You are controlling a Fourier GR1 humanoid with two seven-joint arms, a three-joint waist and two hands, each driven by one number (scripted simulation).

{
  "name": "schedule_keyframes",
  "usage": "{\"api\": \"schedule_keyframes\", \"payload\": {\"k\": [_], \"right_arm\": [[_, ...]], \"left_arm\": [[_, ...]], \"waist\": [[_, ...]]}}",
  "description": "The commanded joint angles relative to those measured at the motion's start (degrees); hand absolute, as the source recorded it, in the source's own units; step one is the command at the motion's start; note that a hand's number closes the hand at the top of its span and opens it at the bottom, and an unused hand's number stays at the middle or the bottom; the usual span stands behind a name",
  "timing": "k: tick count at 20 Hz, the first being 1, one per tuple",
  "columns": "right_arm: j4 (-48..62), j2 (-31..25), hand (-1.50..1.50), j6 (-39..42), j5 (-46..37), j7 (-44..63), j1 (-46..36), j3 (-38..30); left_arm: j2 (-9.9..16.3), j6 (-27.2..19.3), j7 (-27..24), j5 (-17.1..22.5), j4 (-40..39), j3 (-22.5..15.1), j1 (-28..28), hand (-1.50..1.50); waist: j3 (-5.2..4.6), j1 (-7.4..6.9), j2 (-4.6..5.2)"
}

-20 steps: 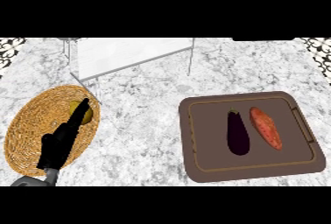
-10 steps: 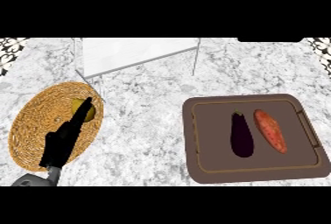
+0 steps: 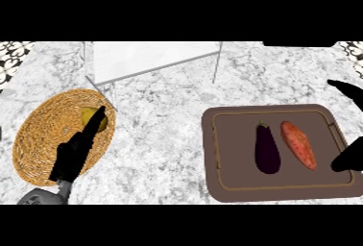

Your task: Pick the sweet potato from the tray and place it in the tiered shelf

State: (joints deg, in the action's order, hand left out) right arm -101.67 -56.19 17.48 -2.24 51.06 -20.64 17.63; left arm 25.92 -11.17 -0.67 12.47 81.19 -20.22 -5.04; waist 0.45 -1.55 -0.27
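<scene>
In the head view, the tapered orange sweet potato (image 3: 298,150) is seen lying on the dark brown rectangular tray (image 3: 234,192), just beside a dark purple eggplant (image 3: 266,148). It is judged stiff, moderately heavy and rough-skinned, best taken across its thick middle. The right hand (image 3: 350,156) is cut off by the view's right edge, so its fingers cannot be told. The left hand (image 3: 77,153) is held with straight fingers over a round woven mat (image 3: 42,129), partly hiding a yellowish object (image 3: 90,117). Only part of the white wire-legged tiered shelf (image 3: 152,57) is shown on the marble table (image 3: 163,139).
</scene>
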Motion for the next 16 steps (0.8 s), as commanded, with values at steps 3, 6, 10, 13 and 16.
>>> {"api": "schedule_keyframes", "payload": {"k": [3,6,10,13,16], "right_arm": [[5.08,9.08,-1.5,2.26,-2.96,10.36,-6.46,6.22],[1.64,11.39,-1.5,0.39,-5.3,14.24,-3.11,9.65],[5.11,11.32,-1.5,4.73,-2.96,15.97,-8.58,6.99],[4.48,10.61,-1.5,2.38,-7.93,14.57,-5.77,8.92],[1.6,9.82,-1.5,1.5,-10.2,14.98,-2.8,9.53]], "left_arm": [[-2.16,1.81,2.2,0.16,-2.47,-1.01,0.98,0.0],[-1.74,0.67,3.42,-0.19,-0.21,-0.24,2.79,0.0],[-2.04,3.2,-0.28,0.16,-5.81,2.02,1.44,0.0],[-2.42,2.7,0.32,-0.53,-3.49,1.51,3.16,0.0],[-2.02,3.11,1.27,-0.56,-2.0,1.93,3.97,0.0]], "waist": [[-0.51,0.1,0.57],[-0.48,0.87,0.21],[-0.55,1.11,0.39],[-0.5,1.24,0.25],[-0.49,1.64,0.13]]}}
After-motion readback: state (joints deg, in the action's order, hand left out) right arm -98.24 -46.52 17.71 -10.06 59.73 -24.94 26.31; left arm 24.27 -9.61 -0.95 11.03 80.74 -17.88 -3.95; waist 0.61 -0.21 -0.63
